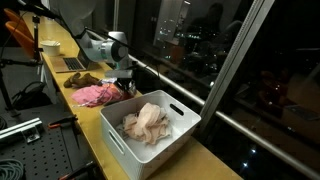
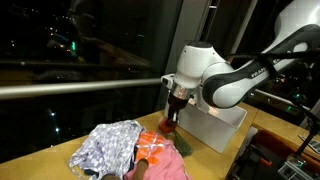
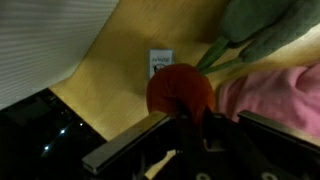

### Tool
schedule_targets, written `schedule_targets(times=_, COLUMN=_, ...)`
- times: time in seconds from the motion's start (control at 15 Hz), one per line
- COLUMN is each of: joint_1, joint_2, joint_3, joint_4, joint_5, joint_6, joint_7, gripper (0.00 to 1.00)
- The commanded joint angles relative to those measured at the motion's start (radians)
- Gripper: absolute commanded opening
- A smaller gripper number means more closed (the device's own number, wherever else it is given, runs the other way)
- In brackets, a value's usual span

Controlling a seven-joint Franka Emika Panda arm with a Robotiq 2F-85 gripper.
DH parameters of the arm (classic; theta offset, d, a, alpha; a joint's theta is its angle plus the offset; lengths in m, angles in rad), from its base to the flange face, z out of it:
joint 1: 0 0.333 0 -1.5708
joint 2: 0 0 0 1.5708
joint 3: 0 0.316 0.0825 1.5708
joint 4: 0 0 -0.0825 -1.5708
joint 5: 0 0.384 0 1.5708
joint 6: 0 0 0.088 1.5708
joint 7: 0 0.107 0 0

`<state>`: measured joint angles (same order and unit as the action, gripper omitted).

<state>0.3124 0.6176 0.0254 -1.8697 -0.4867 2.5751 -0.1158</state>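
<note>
A red-orange artificial flower with grey-green leaves lies on the wooden table, beside a pink cloth (image 3: 278,95). In the wrist view my gripper (image 3: 190,120) comes straight down on it, the jaws drawn together and pinching the head of the red-orange flower. In both exterior views the gripper (image 2: 172,120) (image 1: 125,85) points down at the pile next to the window. The red-orange flower (image 2: 155,148) lies near a patterned grey cloth (image 2: 105,148) and the pink cloth (image 2: 165,168). The fingertips themselves are hidden in the flower.
A white bin (image 1: 120,140) stands next to the pile and holds a beige cloth (image 1: 147,123). The same bin (image 2: 215,128) sits behind the arm. A window rail (image 2: 80,88) runs along the table's far edge. A white tag (image 3: 160,65) lies on the wood.
</note>
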Motion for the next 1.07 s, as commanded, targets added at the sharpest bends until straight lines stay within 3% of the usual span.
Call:
schedule_targets(times=0.0, joint_1=0.038, joint_2=-0.126, joint_3=-0.028, joint_4=-0.007, joint_5=-0.063, joint_6=-0.069, joint_7=0.026, gripper=0.03)
schedule_targets(times=0.33, joint_1=-0.006, joint_2=-0.343, joint_3=-0.063, joint_4=-0.06, joint_5=-0.196, joint_6=-0.153, joint_7=0.074, gripper=0.03)
schedule_targets(times=0.6, joint_1=-0.104, joint_2=-0.509, joint_3=-0.064, joint_4=-0.142, joint_5=-0.273, joint_6=-0.185, joint_7=0.113, gripper=0.03)
schedule_targets(times=0.87, joint_1=-0.19, joint_2=-0.574, joint_3=-0.052, joint_4=-0.233, joint_5=-0.302, joint_6=-0.163, joint_7=0.146, gripper=0.03)
schedule_targets(times=0.93, joint_1=-0.203, joint_2=-0.58, joint_3=-0.051, joint_4=-0.257, joint_5=-0.305, joint_6=-0.157, joint_7=0.157, gripper=0.36)
schedule_targets(times=1.0, joint_1=-0.213, joint_2=-0.583, joint_3=-0.049, joint_4=-0.276, joint_5=-0.312, joint_6=-0.155, joint_7=0.169, gripper=0.38)
